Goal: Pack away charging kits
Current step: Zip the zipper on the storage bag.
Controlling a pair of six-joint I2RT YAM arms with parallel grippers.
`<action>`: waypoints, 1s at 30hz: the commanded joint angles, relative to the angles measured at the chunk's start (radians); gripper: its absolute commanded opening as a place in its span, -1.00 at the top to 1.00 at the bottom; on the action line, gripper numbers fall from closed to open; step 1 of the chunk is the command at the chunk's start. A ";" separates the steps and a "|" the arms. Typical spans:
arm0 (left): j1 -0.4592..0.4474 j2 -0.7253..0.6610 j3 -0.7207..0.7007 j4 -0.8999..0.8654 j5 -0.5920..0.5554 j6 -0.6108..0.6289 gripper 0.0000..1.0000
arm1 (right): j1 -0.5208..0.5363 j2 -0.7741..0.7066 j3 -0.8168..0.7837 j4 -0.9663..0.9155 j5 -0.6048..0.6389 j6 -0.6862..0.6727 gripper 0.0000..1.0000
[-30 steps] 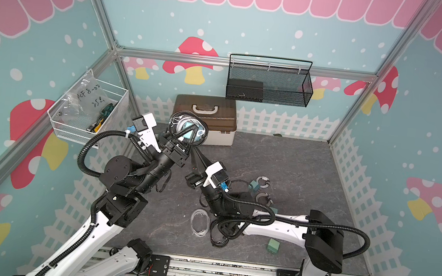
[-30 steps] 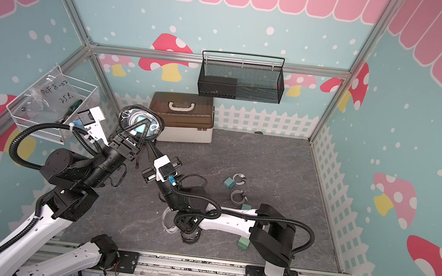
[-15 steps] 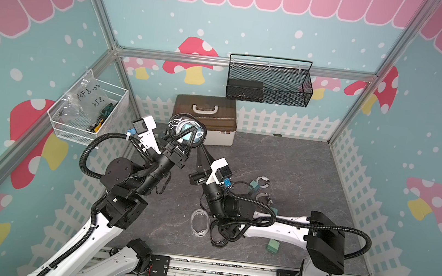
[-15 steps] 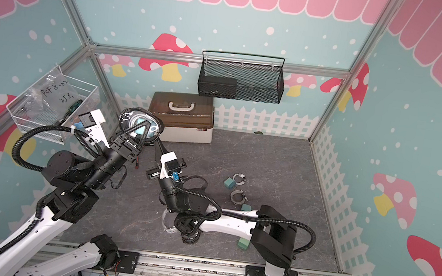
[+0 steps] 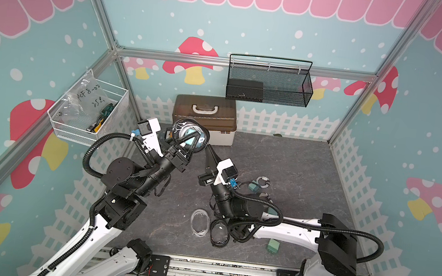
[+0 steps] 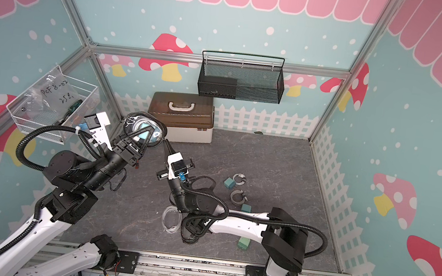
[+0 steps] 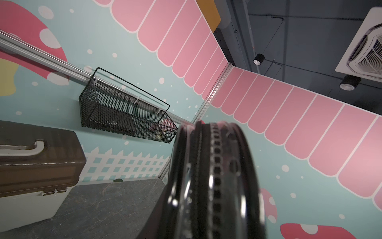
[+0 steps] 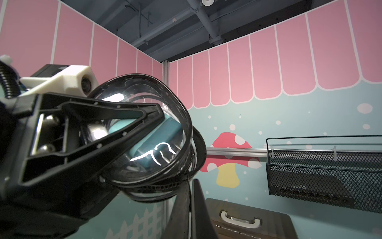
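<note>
Both top views are bright, evenly lit from above and sharp, with soft shadows on the grey floor (image 5: 282, 163). In the right wrist view white glare streaks the clear pouch (image 8: 157, 153); in the left wrist view its black rim is close and blurred

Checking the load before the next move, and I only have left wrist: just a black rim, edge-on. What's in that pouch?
Observer: Right wrist shows a teal adapter inside the pouch, which the left gripper clamps.
Operator: Cable too?
Observer: Looks like it. A top view shows a white cable coil in there.
Operator: Where's the right gripper?
Observer: Shut, with its tip right beside the pouch's rim. I can't tell whether it touches.
</note>
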 commanded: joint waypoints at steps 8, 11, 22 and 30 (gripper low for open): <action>0.038 -0.044 0.004 -0.155 0.267 0.051 1.00 | -0.203 -0.280 -0.203 -0.233 -0.316 0.017 1.00; 0.044 -0.019 -0.013 -0.144 0.390 0.061 1.00 | -0.227 -0.359 -0.263 -0.290 -0.406 -0.049 1.00; 0.047 0.007 -0.159 -0.147 0.532 0.104 1.00 | -0.326 -0.558 -0.321 -0.675 -0.610 -0.168 1.00; 0.031 0.074 -0.209 -0.145 0.637 0.156 1.00 | -0.354 -0.615 -0.298 -0.813 -0.695 -0.232 1.00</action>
